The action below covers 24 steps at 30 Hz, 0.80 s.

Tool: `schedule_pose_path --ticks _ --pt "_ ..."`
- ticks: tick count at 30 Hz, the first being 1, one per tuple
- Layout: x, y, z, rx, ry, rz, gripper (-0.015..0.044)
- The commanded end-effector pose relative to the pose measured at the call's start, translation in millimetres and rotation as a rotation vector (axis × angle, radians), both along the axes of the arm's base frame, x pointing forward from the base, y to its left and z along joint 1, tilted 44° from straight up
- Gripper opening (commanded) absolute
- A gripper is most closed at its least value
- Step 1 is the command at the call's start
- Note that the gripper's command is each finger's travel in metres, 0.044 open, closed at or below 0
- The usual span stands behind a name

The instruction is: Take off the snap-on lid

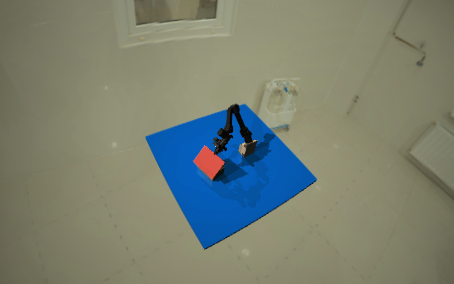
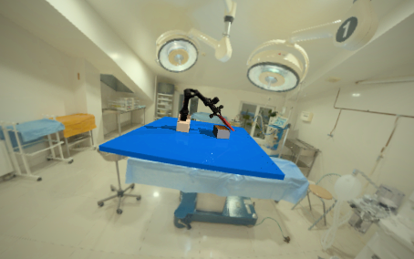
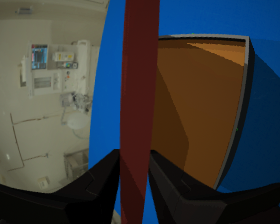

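My gripper (image 1: 215, 151) (image 2: 219, 114) (image 3: 134, 155) is shut on the edge of the red lid (image 1: 208, 162) (image 2: 225, 122) (image 3: 139, 75). The lid is off the box and steeply tilted. In the exterior view it slopes down from the fingers to a low edge at the box's right rear; whether that edge touches the table or box I cannot tell. The grey storage box (image 2: 222, 134) (image 3: 247, 75) stands upright and open on the blue table, its orange-brown inside showing in the wrist view. The lid hides most of the box in the top view.
The blue table top (image 1: 200, 220) (image 2: 160, 150) carries the box and the arm. The arm's pale base block (image 1: 247, 148) (image 2: 183, 126) stands a short way from the box. In the wrist view the table's edge runs along the left of the lid.
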<state>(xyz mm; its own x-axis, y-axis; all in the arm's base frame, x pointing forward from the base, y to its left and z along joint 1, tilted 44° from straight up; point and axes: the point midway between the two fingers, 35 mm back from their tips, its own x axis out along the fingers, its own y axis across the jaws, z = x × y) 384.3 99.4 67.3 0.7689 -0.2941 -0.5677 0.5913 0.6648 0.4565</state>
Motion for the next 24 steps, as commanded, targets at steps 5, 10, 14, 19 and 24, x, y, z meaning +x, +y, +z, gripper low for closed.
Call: schedule_pose_path --ticks 5,10,14,19,24 --pt "1.4 10.8 12.7 0.01 -0.017 0.003 0.0" --pt "1.1 15.4 17.4 0.011 -0.017 0.003 0.0" --pt "0.8 19.0 21.1 0.011 -0.017 0.003 0.0" --pt "-0.8 18.4 17.2 0.011 -0.017 0.003 0.0" --pt "-5.8 23.5 6.6 0.011 -0.017 0.003 0.0"
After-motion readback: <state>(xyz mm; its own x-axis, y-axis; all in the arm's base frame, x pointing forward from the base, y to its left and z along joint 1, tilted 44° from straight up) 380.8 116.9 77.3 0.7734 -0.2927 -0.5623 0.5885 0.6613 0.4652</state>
